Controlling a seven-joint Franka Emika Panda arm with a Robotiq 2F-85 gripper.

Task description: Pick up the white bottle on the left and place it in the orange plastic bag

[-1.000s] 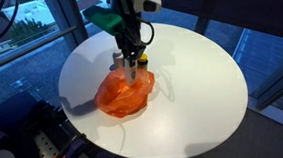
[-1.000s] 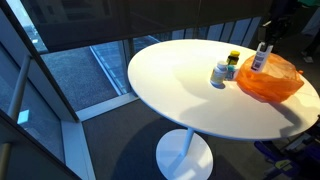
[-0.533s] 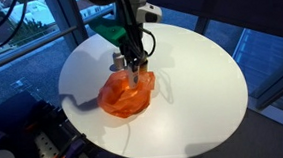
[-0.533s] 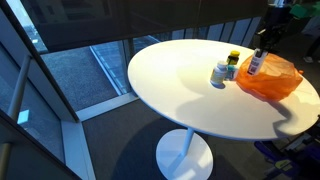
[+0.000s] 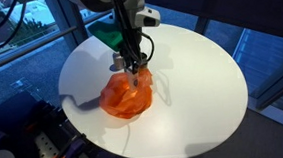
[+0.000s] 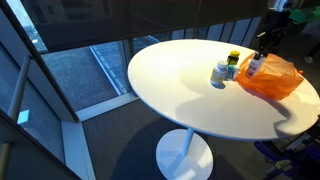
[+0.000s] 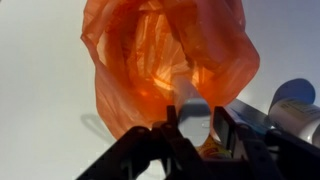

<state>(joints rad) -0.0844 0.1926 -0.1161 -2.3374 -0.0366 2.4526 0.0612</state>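
Yellow-capped bottle (image 6: 233, 58) and jar (image 6: 218, 74) stand on table (image 6: 185, 100).

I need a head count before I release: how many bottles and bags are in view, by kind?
Bottles: 3 (white bottle at the bag's mouth, standing white bottle, yellow-capped bottle)
Bags: 1 (orange plastic bag)
Total: 4

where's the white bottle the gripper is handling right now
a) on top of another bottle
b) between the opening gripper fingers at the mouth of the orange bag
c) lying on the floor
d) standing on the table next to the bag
b: in the wrist view the gripper is opening around the white bottle, right at the open mouth of the orange bag.
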